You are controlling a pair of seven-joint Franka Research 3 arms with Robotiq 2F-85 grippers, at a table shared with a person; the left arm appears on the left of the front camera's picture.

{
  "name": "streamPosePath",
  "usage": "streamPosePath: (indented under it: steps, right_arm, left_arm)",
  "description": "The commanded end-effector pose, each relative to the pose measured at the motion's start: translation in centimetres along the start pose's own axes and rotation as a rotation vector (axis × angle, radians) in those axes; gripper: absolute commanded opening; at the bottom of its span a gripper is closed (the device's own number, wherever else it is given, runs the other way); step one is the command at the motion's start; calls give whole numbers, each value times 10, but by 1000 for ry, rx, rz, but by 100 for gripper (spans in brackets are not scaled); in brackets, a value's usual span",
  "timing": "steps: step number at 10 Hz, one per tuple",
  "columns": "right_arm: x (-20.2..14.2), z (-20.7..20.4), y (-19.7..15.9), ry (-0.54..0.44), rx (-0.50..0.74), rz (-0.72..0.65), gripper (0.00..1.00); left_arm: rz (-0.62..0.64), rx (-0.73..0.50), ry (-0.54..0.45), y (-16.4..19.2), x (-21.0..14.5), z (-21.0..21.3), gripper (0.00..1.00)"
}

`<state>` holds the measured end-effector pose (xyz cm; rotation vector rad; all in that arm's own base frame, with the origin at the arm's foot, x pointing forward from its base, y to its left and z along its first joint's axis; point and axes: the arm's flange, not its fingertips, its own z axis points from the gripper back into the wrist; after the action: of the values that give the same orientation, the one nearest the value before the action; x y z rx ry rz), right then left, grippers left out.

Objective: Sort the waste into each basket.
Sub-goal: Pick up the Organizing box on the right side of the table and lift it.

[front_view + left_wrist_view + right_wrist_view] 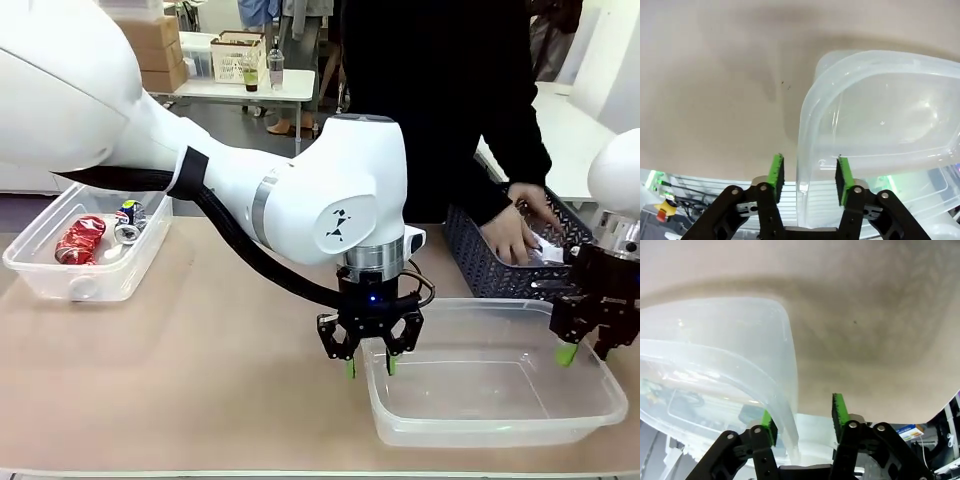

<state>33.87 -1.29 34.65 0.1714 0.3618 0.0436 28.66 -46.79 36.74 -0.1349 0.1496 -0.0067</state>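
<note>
Plainly, both grippers are working on a tub rather than on any waste. The left gripper [371, 369] is straddling the left rim of the near tub [480, 437], one finger hanging outside the wall and one inside. The right gripper [588, 352] is doing the same at the tub's right rim. Judging from that, the two arms are getting ready to shift or steady this empty tub together, so that sorted pieces can drop into it.

The left wrist view is showing what the front view is hiding. The green pads [776, 172] are standing apart with the wall between them, and a gap is showing beside the outer pad, so nothing is clamped. The right wrist view is showing the same for that gripper's fingers [840, 412]: apart, the wall against one pad, and bare table [880, 315] past the free one.

The front view is adding the rest. Well beyond the right fingers, a person's hand [515, 237] is reaching into the dark lattice basket [478, 272]. Well beyond the left fingers, the far tub [60, 287] is holding crushed red cans [80, 240] and a blue-and-white can [130, 214].
</note>
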Motion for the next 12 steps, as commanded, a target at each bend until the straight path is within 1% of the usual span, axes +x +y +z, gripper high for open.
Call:
streamPosePath:
  steps: [1, 3, 6, 7, 8, 9, 10, 11, 12]
  right_arm:
    - [-19, -13, 5, 5, 4, 17, 19]
    - [-24, -10, 7, 2, -5, 20, 0]
    - [-30, -2, 13, 20, -36, 26, 0]
    - [-33, 4, 16, 34, -53, 16, 0]
    - [-37, 18, 22, 47, -66, 7, 0]
    - [-41, 39, 30, 78, -66, 14, 0]
    - [-41, 67, 40, 98, -51, 56, 0]
    - [-34, 96, 53, 65, -55, 54, 0]
    - [-20, 124, 70, 12, -46, 20, 0]
  left_arm:
    - [16, 13, -43, -4, -2, -2, 0]
    - [15, 8, -46, -4, -3, 1, 0]
    - [7, -13, -45, 0, -6, 6, 0]
    - [-13, -36, -16, 6, -14, 14, 0]
    - [-17, -47, -32, 15, -24, 28, 0]
    - [-39, -72, -38, 27, -35, 45, 0]
    - [-33, -105, -89, 43, -45, 66, 0]
    - [-17, -134, -143, 56, -50, 83, 0]
    - [13, -159, -187, 71, -53, 99, 0]
